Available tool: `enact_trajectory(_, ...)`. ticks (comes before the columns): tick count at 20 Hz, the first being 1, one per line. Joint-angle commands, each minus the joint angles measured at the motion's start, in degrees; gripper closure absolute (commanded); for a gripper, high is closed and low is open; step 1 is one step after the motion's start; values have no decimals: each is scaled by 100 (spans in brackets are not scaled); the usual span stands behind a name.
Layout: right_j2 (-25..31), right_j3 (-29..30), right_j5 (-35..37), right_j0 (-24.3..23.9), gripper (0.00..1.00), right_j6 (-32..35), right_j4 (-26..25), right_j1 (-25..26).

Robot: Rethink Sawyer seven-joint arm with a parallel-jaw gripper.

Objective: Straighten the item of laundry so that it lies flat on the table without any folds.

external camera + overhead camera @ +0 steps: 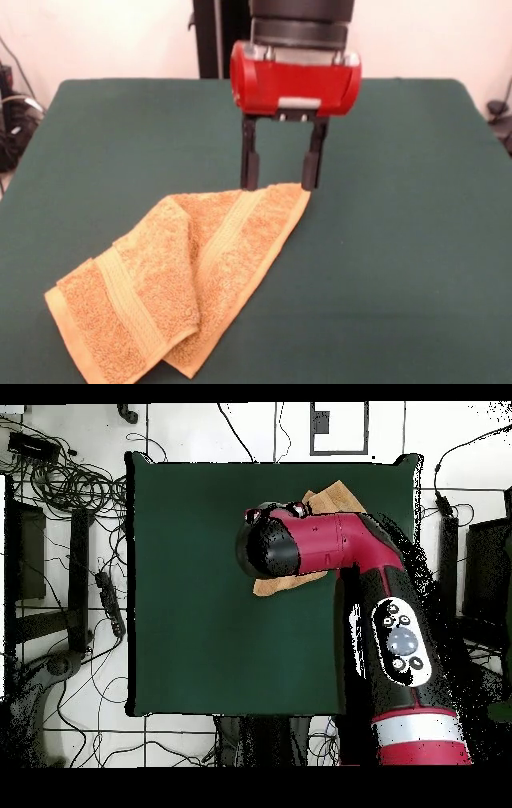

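Observation:
The item of laundry is a tan-orange terry towel, folded over itself in a long diagonal shape on the dark green table. It runs from the front left of the front view up to the middle. My gripper hangs open beside the towel, nearer the front camera than the towel's far corner, tips well above the cloth. Nothing is held. In the overhead view the arm covers most of the towel; only its ends show.
Cables and dark equipment lie on the floor around the table. The towel's near end lies close to the table's front edge in the front view.

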Motion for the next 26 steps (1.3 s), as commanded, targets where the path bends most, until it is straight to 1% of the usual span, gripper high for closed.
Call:
enact_trajectory(1,-95,338,-211,341,0,674,-87,564)
enact_trajectory(4,-182,395,-270,392,0,747,-48,567)
enact_trajectory(6,-198,439,-188,412,0,750,24,602)
enact_trajectory(10,-282,683,-350,531,0,1032,164,723)
enact_trajectory(13,-356,755,-362,620,0,1151,248,754)
enact_trajectory(17,-411,821,-172,653,0,1124,387,848)
enact_trajectory(26,-519,1025,-152,723,0,1066,589,1012)
